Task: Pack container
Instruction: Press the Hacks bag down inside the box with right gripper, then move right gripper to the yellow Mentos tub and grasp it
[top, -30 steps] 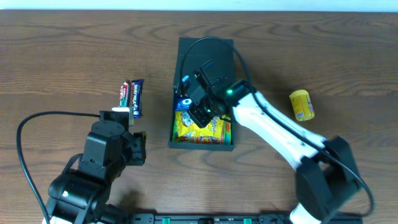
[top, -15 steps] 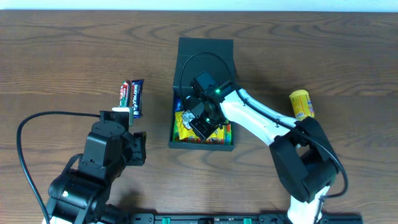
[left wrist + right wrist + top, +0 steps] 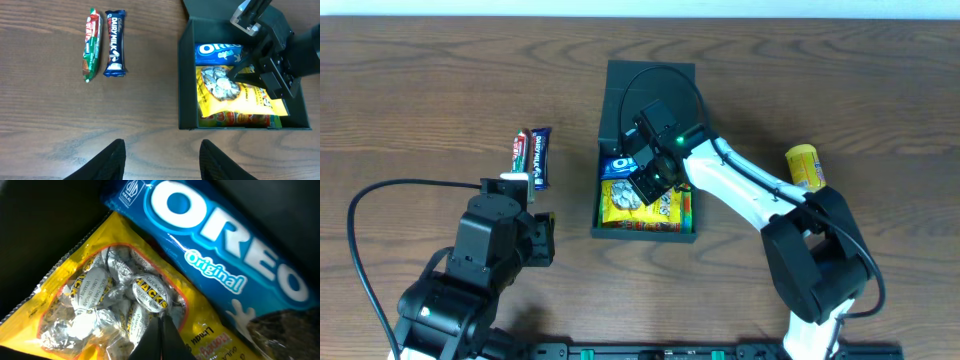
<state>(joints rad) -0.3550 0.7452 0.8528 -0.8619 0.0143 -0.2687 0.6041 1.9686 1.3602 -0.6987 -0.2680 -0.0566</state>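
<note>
The dark teal container (image 3: 645,235) stands open at mid-table, its lid (image 3: 650,85) folded back; it also shows in the left wrist view (image 3: 185,75). Inside lie a blue Oreo pack (image 3: 617,164) (image 3: 217,49) (image 3: 220,255) and a yellow Hacks candy bag (image 3: 630,205) (image 3: 220,92) (image 3: 95,300). My right gripper (image 3: 642,187) (image 3: 234,74) (image 3: 161,325) is down in the box, fingers shut together, tips on the yellow bag. My left gripper (image 3: 162,152) (image 3: 525,225) is open and empty over bare table, left of the box.
A red-green snack bar (image 3: 520,152) (image 3: 90,44) and a blue Dairy Milk bar (image 3: 540,157) (image 3: 114,44) lie side by side left of the box. A yellow can (image 3: 805,167) lies on its side at the right.
My right gripper has shifted inside the box, first toward the front, then back toward the Oreo pack, which now shows more. The left arm has not moved.
</note>
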